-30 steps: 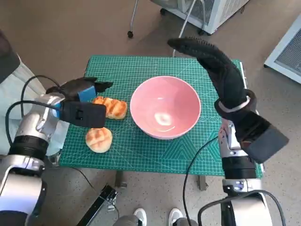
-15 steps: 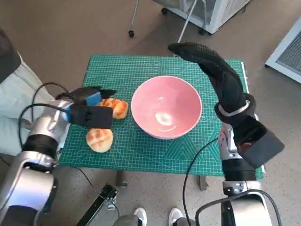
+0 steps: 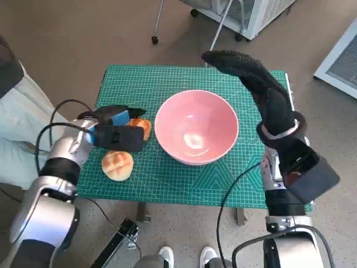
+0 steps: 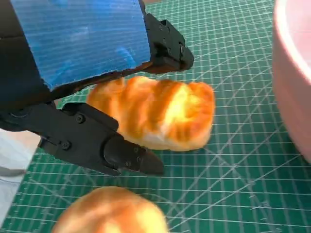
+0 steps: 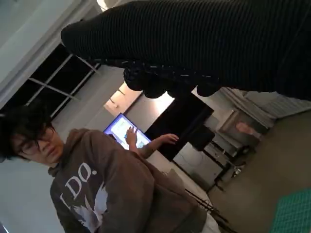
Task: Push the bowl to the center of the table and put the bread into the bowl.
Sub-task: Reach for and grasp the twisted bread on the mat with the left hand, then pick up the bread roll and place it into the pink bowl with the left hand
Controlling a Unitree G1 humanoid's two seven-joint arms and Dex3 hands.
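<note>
Green-matted bench (image 3: 167, 78) carries pink bowl (image 3: 196, 126) at frame ctr; left hand (image 3: 114, 120) straddles long bread (image 4: 155, 111), fingers apart, no grip; right hand (image 3: 248, 72) raised upper right, open, empty

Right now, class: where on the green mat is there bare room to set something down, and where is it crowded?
Bare: the mat's front strip below the pink bowl, and the far strip beyond it. Crowded: beside the bowl, where the left hand covers the long bread near the round bun.
</note>
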